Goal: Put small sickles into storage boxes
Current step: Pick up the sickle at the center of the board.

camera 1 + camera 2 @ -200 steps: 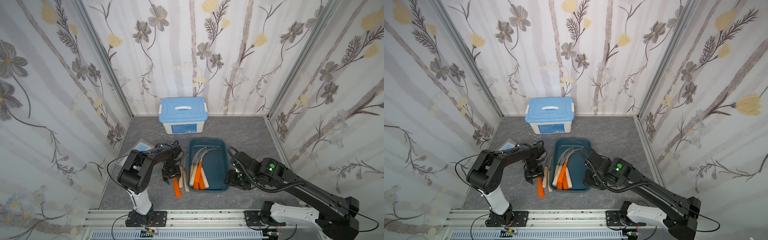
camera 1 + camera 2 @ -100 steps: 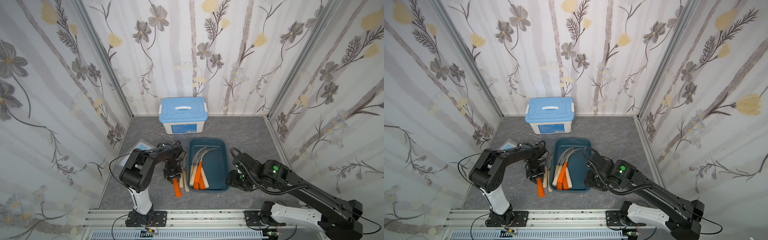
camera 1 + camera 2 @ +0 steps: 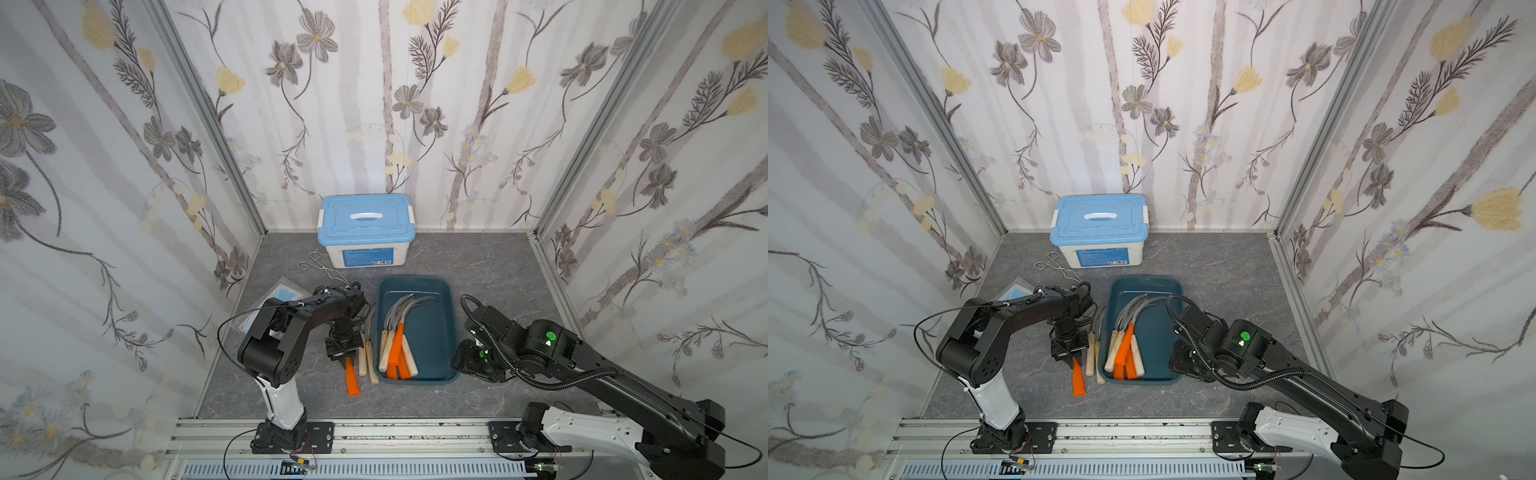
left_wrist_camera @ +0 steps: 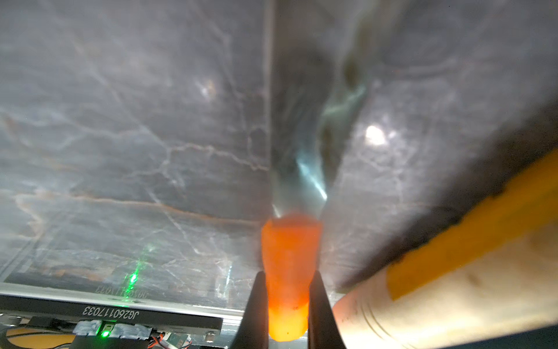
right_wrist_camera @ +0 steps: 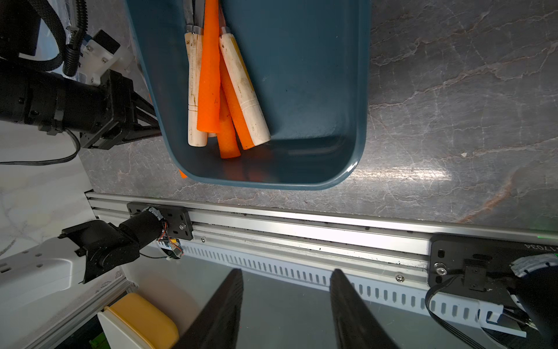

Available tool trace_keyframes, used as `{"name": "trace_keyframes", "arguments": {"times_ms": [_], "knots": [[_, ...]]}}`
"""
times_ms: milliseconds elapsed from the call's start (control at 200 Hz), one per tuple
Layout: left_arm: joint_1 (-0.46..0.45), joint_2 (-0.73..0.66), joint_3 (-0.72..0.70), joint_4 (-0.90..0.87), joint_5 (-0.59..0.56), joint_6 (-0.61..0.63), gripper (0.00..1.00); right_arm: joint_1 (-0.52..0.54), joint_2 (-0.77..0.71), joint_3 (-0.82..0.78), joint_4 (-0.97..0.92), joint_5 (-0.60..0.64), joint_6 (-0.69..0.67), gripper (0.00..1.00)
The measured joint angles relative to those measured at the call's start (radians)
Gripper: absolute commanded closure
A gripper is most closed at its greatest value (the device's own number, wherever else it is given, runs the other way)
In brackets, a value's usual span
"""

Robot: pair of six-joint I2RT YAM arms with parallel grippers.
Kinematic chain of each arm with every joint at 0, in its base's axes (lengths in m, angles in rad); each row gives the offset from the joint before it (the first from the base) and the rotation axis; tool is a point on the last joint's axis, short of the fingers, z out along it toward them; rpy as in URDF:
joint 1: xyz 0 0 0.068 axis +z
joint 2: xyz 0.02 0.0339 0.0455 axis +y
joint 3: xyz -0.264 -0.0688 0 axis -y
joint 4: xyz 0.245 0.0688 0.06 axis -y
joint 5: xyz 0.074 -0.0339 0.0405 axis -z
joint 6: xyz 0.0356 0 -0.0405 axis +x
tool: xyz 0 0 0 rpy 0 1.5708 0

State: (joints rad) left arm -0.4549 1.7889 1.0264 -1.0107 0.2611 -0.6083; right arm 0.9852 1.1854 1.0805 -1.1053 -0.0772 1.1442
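1. Dial reference: I read clock directions from a top view, with twelve at the back wall and six at the rail by the arm bases.
2. Tray (image 3: 434,332) (image 3: 1158,328) (image 5: 302,90): the dark teal tray sits on the grey table (image 3: 498,266) near the centre, long axis running twelve to six.
3. Sickles in tray (image 3: 397,340) (image 3: 1125,345) (image 5: 211,75): a bundle lies along the nine o'clock wall, orange and pale handles mixed. Handles point to six and the blades curve toward one.
4. Left gripper (image 3: 343,353) (image 4: 287,275): it is at nine o'clock of the tray, jaws clamped on the orange sickle (image 3: 352,380) (image 3: 1077,380) (image 4: 288,256), gripping the handle near the blade. I cannot tell whether the handle is lifted off the table.
5. Two wooden-handled sickles (image 3: 366,359) (image 3: 1091,357) lie on the table between that gripper and the tray, handles toward six.
6. Right gripper (image 5: 287,272): it is at four o'clock of the tray, just off its near corner, fingers apart with nothing between them.
7. Other items: a white box with a blue lid (image 3: 365,220) stands at eleven o'clock of the tray, against the back wall. Wire tongs (image 3: 320,266) lie just beside that box at its seven o'clock.
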Motion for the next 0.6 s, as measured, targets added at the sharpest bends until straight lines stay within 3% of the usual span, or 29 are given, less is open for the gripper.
{"name": "trace_keyframes", "arguments": {"times_ms": [600], "knots": [[0.027,-0.057,0.025,0.005,-0.025,0.004,1.0,-0.011,0.03,0.0,0.002,-0.001,-0.013,0.51]]}}
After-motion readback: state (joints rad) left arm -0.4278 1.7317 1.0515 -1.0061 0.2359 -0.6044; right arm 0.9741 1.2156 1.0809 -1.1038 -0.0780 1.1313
